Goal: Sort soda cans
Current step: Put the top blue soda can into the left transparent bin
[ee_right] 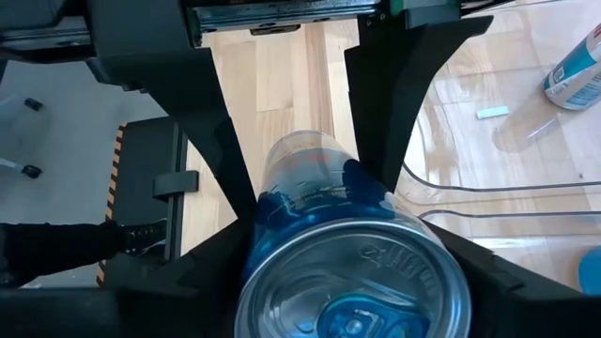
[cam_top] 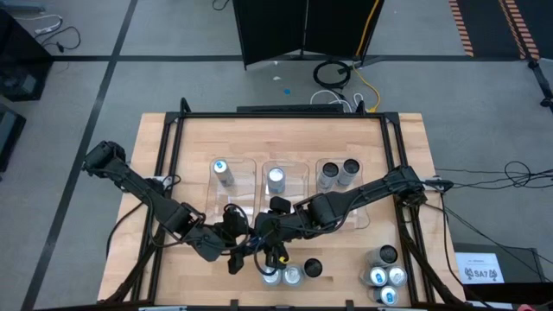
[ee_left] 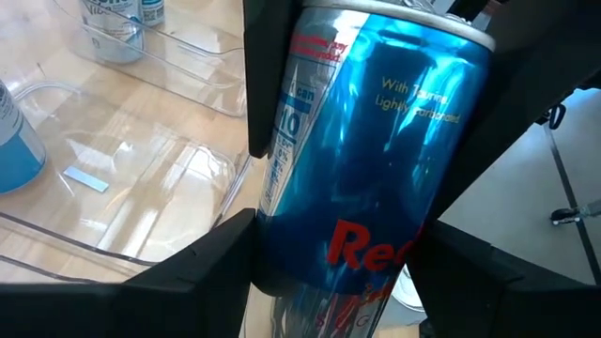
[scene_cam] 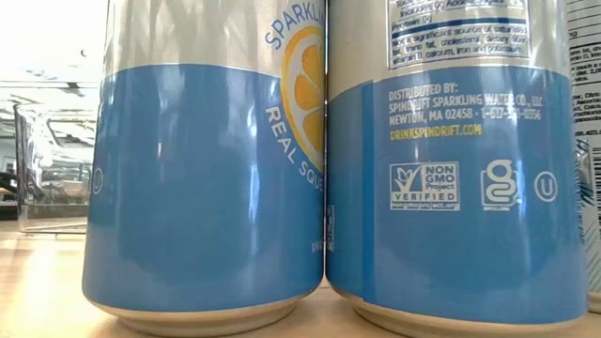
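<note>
A blue and silver Red Bull can (ee_left: pixel 376 178) sits between both sets of jaws at once, just in front of the middle tray (cam_top: pixel 285 186) toward the tabletop's near edge. The left gripper (ee_left: pixel 343 253) has its jaws closed against the can's sides, and the right gripper (ee_right: pixel 347 235) has its jaws clamped on the same can, whose blue-tabbed top faces the right wrist camera. In the high view the two grippers meet there, crowded tightly together.

Just nearer the near edge than the held can stand three more cans (cam_top: pixel 292 273), close beside the grippers. Four cans (cam_top: pixel 384 272) cluster at the near right corner, right by the tabletop (cam_top: pixel 199 142) edge. Two Spindrift cans (scene_cam: pixel 329 169) touch side by side and fill the low view.

Behind the held can lie three clear trays in a row: the left tray (cam_top: pixel 242 166) holds one blue-topped can (cam_top: pixel 222 172), the middle tray one silver can (cam_top: pixel 276 180), the right tray (cam_top: pixel 333 197) two dark-topped cans (cam_top: pixel 338 173). Bare wood stays open on the left of the trays and along the far edge.
</note>
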